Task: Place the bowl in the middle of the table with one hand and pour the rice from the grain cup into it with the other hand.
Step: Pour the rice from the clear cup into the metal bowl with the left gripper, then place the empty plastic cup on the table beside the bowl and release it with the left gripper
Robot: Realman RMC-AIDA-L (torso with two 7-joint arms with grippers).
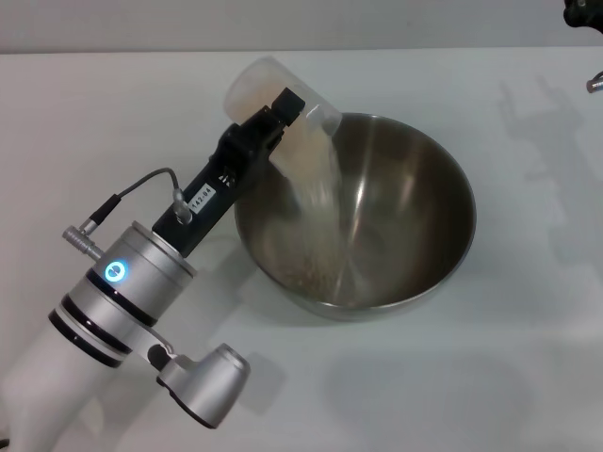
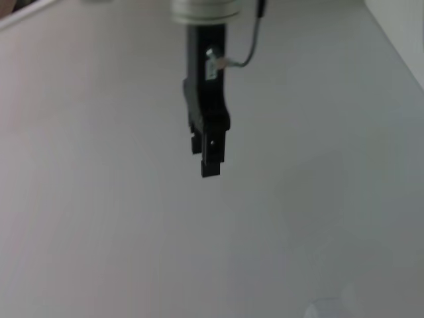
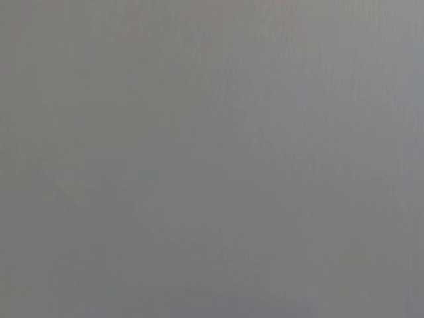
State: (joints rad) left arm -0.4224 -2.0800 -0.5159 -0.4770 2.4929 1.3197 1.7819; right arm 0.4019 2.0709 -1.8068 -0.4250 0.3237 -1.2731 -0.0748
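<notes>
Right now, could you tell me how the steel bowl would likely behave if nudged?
The bowl looks smooth, rigid metal on a bare white table, so it would probably slide or rock on its rounded base. Only a little rice is inside, so it is likely still light.

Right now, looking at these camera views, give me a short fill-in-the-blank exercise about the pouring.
1. The left end effector holds the grain cup tilted over the rim of the ____.
2. A stream of ____ falls from the cup's spout into the bowl.
3. The bowl stands on the white ____.
4. The right end effector barely shows, at the head view's top ____ corner.

Missing words: bowl; rice; table; right
</notes>
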